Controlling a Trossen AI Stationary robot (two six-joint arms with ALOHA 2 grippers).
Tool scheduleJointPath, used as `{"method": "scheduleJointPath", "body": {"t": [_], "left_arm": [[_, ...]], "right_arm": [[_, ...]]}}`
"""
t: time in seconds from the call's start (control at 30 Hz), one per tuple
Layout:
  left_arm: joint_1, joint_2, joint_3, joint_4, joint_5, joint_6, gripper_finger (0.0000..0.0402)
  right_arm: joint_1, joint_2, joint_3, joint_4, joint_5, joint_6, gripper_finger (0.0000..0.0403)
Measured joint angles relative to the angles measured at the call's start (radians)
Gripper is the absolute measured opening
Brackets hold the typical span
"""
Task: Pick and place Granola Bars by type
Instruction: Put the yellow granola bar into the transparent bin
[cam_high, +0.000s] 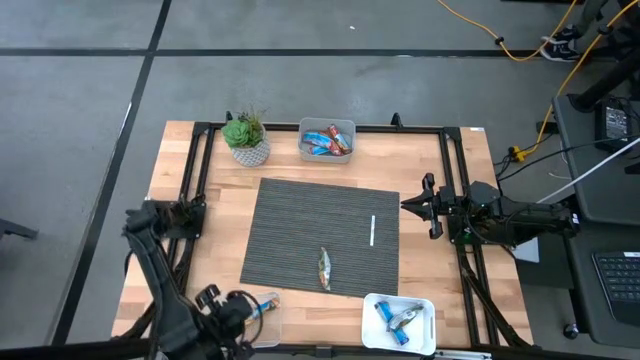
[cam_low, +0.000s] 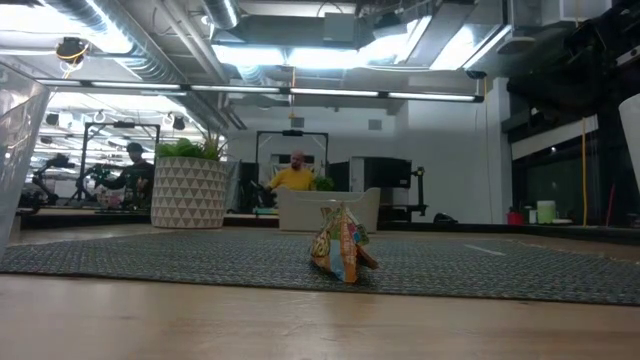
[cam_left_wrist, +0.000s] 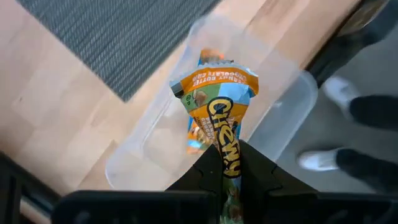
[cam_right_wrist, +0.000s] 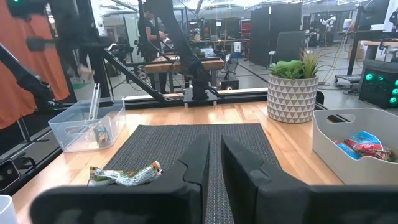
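My left gripper (cam_left_wrist: 229, 155) (cam_high: 240, 306) is at the table's near left corner, shut on an orange-and-blue granola bar (cam_left_wrist: 214, 93) over a clear plastic container (cam_left_wrist: 280, 118) (cam_high: 266, 312). A greenish-gold bar (cam_high: 324, 268) (cam_low: 342, 250) (cam_right_wrist: 124, 175) lies flat on the grey mat (cam_high: 300, 225), near its near edge. Red and blue bars lie in a grey bin (cam_high: 327, 128) at the far edge. Blue bars lie in a white tray (cam_high: 372, 322) at the near right. My right gripper (cam_high: 408, 205) (cam_right_wrist: 214, 165) waits slightly open by the mat's right edge. My left gripper pinches the orange-and-blue bar by one end (cam_left_wrist: 230, 158) between its two fingers. The fingers slant down from above, lying along the bar. The bar's free end (cam_left_wrist: 211, 68) points down into the clear container; I cannot tell whether it touches the container's floor.
A potted plant (cam_high: 246, 138) (cam_right_wrist: 292, 87) stands at the far edge, left of the grey bin. A thin white stick (cam_high: 373, 230) lies on the mat's right part. Black frame rails (cam_high: 200, 170) run along the table's sides. Bare wood (cam_high: 200, 260) shows left of the mat.
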Motion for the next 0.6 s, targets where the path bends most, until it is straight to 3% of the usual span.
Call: {"method": "scheduleJointPath", "body": {"t": [0.3, 0.6], "left_arm": [[0.007, 0.156, 0.0, -0.007, 0.134, 0.117, 0.002], [0.038, 0.191, 0.0, -0.008, 0.133, 0.23, 0.002]], "right_arm": [[0.0, 0.0, 0.0, 0.0, 0.0, 0.0, 0.0046], [0.0, 0.0, 0.0, 0.0, 0.0, 0.0, 0.0046]]}}
